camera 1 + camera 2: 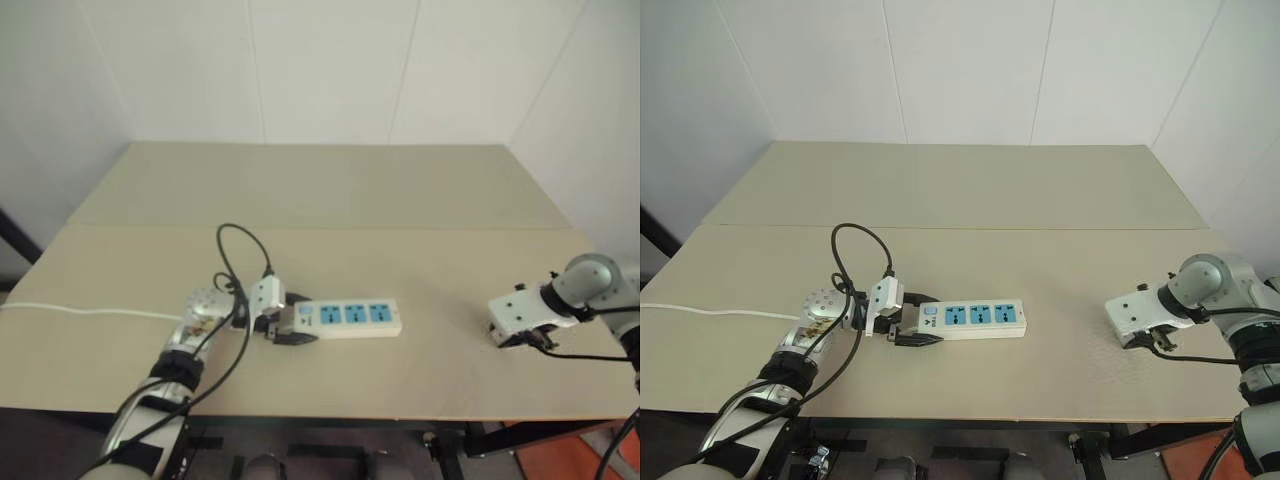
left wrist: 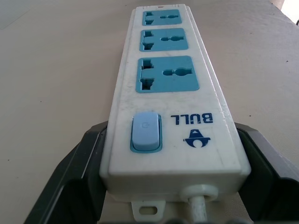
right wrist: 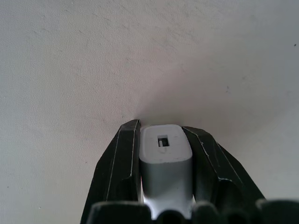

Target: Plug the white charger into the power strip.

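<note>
The power strip (image 1: 352, 316) lies flat on the table, a long white bar with three blue socket faces (image 2: 167, 74) and a blue switch (image 2: 146, 132). My left gripper (image 1: 297, 321) is shut on its switch end, one black finger (image 2: 77, 177) on each long side. Far to the right, my right gripper (image 1: 519, 341) points down at the table near the right edge. In the right wrist view it (image 3: 161, 125) is shut on the white charger (image 3: 166, 161), whose end with a small slot faces up toward the camera.
The strip's thin white cord (image 1: 80, 311) trails left off the tan table (image 1: 330, 190). A black cable (image 1: 232, 240) loops above my left wrist. White walls close the far side. Bare tabletop lies between the strip and my right gripper.
</note>
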